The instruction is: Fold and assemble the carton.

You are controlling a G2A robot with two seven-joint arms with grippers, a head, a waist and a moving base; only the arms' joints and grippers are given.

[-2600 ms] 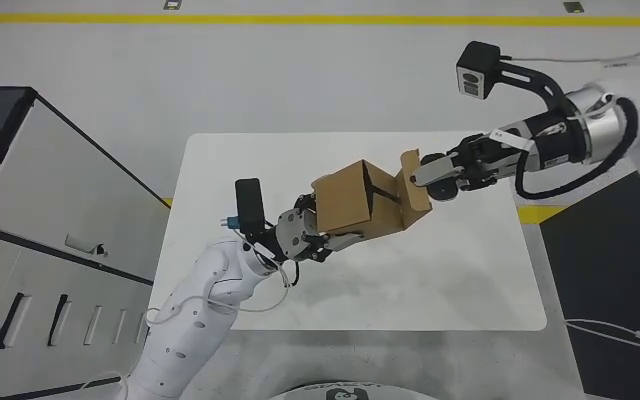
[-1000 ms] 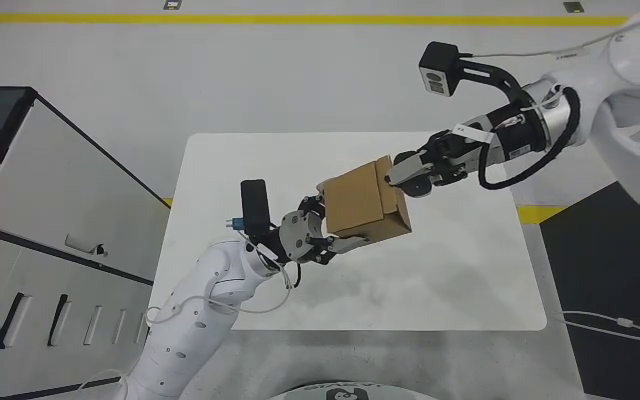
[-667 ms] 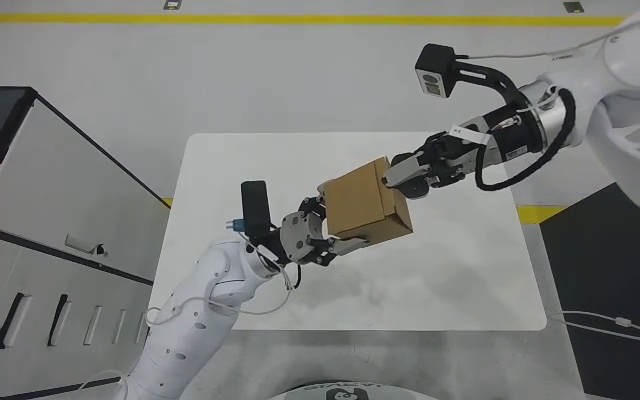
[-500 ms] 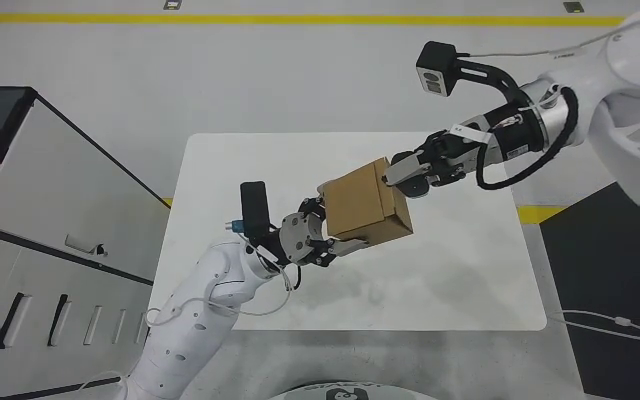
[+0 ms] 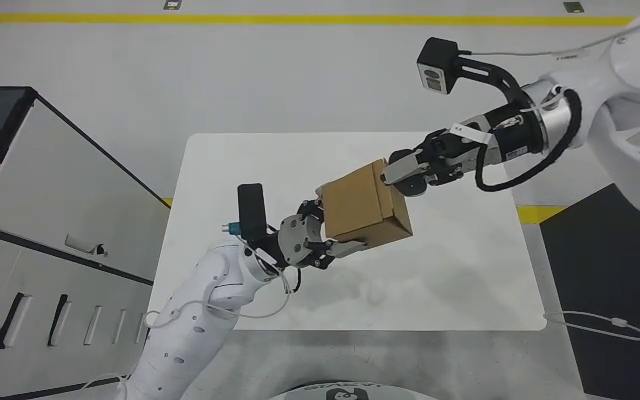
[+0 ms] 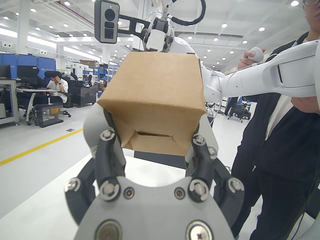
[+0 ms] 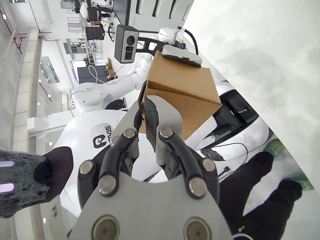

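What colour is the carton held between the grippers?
The carton is plain brown, clearest in the left wrist view.

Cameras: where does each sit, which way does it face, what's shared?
Top view: above the arms, looking down on the white table; both arms show.
Left wrist view: on the left gripper, facing along its fingers at the brown cardboard carton.
Right wrist view: on the right gripper, facing along its fingers at the carton's opposite end.
Shared: all three show the carton; each wrist view shows the other gripper beyond it.
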